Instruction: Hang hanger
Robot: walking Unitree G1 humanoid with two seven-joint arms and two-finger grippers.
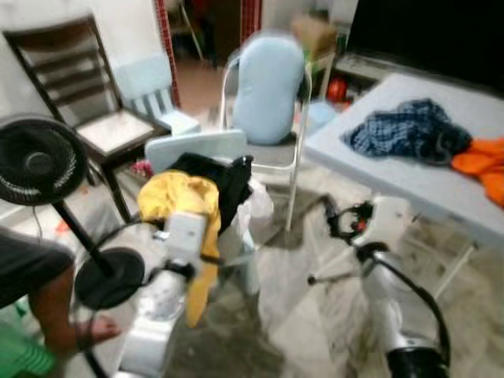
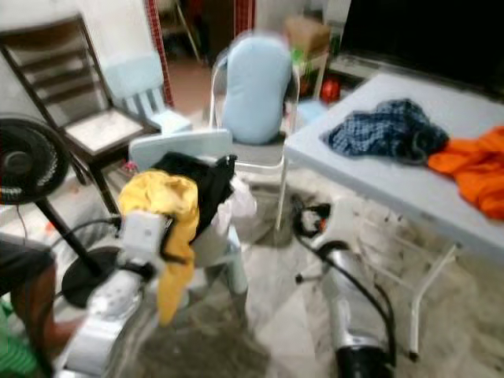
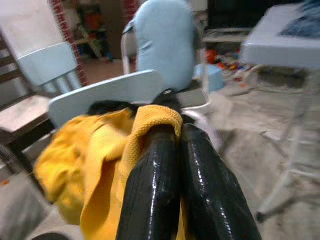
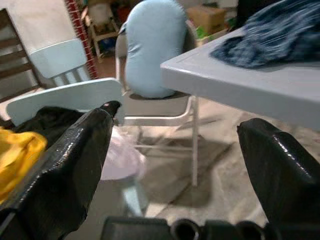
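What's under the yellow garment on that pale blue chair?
A black garment lies under and beside the yellow garment on the pale blue chair. The left gripper is shut on the yellow cloth. No hanger is visible; the cloth may cover one.

Both head views are smeared by motion, so edges run soft everywhere. The left hand (image 3: 172,135) has its two fingers pressed together on the yellow cloth (image 1: 179,205), and the fabric wraps over the fingertips — what lies inside the fold cannot be made out. No hanger shape can be told apart in the pile of yellow and black cloth (image 1: 224,177) on the pale chair (image 1: 197,146). The desk (image 1: 409,181) is cut off at the right edge, as is the orange garment (image 1: 484,165). A person's leg (image 1: 55,307) runs off the near left edge.
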